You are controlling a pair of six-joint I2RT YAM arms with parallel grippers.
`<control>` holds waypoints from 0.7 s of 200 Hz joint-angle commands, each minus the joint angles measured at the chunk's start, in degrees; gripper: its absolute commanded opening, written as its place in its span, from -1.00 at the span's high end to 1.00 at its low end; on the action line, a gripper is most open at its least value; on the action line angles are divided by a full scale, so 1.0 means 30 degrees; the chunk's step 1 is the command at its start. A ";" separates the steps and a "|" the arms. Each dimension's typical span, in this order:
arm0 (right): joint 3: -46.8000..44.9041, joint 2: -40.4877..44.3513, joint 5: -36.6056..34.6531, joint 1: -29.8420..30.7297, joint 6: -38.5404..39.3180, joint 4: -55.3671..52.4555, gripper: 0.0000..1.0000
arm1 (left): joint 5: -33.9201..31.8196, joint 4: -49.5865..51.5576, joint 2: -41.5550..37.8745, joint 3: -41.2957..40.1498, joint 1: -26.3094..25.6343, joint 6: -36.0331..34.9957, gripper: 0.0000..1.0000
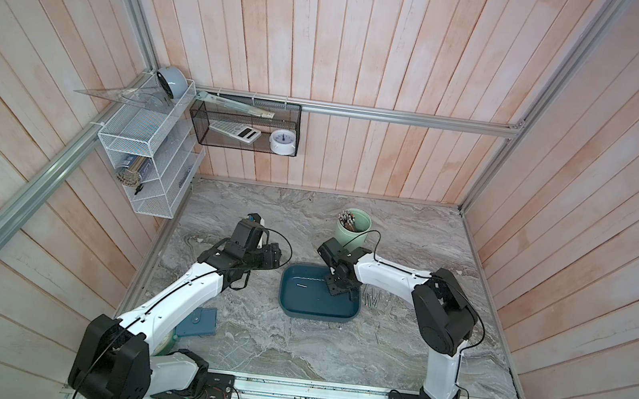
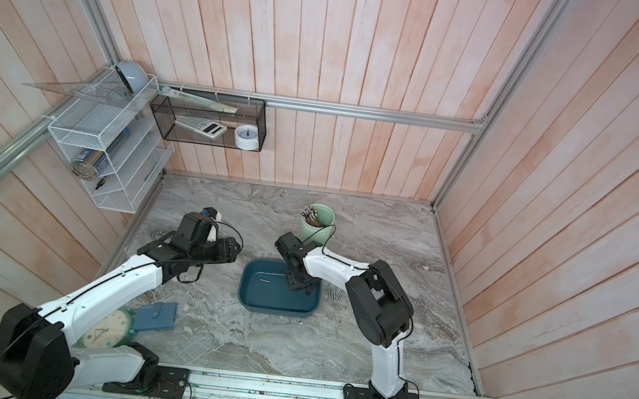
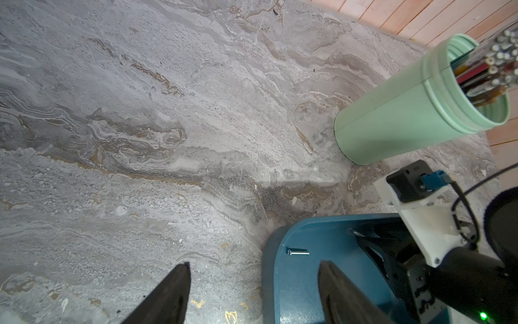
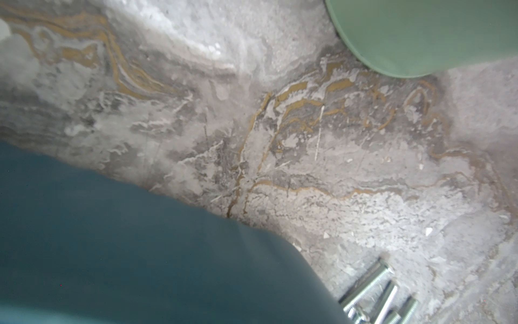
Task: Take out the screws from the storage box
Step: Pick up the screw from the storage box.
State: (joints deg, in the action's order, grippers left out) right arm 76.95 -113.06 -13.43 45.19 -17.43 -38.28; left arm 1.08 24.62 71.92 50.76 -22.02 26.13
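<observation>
- Pink wooden planks close the cell on three sides, and the grey marbled bench (image 1: 249,338) carries everything we speak of.
- We see the storage box (image 1: 308,306) near the middle of the bench, between the two arms, with the pale green cup (image 1: 355,230) just behind it.
- Most of the screws (image 1: 371,298) already lie outside, in a small heap on the bench just beside the box, on the side of the right arm. The right wrist view shows the same heap close to the box wall.
- One screw (image 3: 297,252) is left flat on the box floor, toward the left arm. We find no other one inside, but the right arm hides a part of the floor.
- The right gripper (image 1: 339,291) reaches down into the box. Whether it is closed on a screw we cannot tell, because no view shows its fingers clearly.
- The left gripper (image 3: 255,265) hangs beside the box with its jaws apart and nothing between them.
- We judge the task nearly finished: the last screw must leave the box.
</observation>
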 commanded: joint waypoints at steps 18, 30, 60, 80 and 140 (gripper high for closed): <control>-0.0047 -0.0858 0.0721 0.0241 -0.0198 -0.0018 0.32 | 0.0138 -0.0225 0.0051 -0.0017 0.0104 -0.0115 -0.54; 0.0028 -0.1011 0.0826 0.0349 -0.0141 -0.0082 0.36 | 0.0139 -0.0211 0.0065 -0.0017 0.0119 -0.0111 -0.54; 0.0446 -0.1621 0.0961 0.0433 -0.0136 -0.0618 0.54 | 0.0112 -0.0234 0.0050 -0.0031 0.0111 -0.0126 -0.54; 0.0528 -0.1805 0.1057 0.0436 -0.0137 -0.0802 0.65 | 0.0127 -0.0216 0.0050 -0.0046 0.0105 -0.0118 -0.54; 0.0961 -0.2614 0.1375 0.0435 -0.0224 -0.1440 0.55 | 0.0109 -0.0188 0.0033 -0.0017 0.0105 -0.0118 -0.54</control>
State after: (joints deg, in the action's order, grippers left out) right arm 80.47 -115.85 -11.70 46.33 -17.74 -39.33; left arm 1.08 24.62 71.92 50.76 -22.02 26.13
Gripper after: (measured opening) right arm 0.196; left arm 0.771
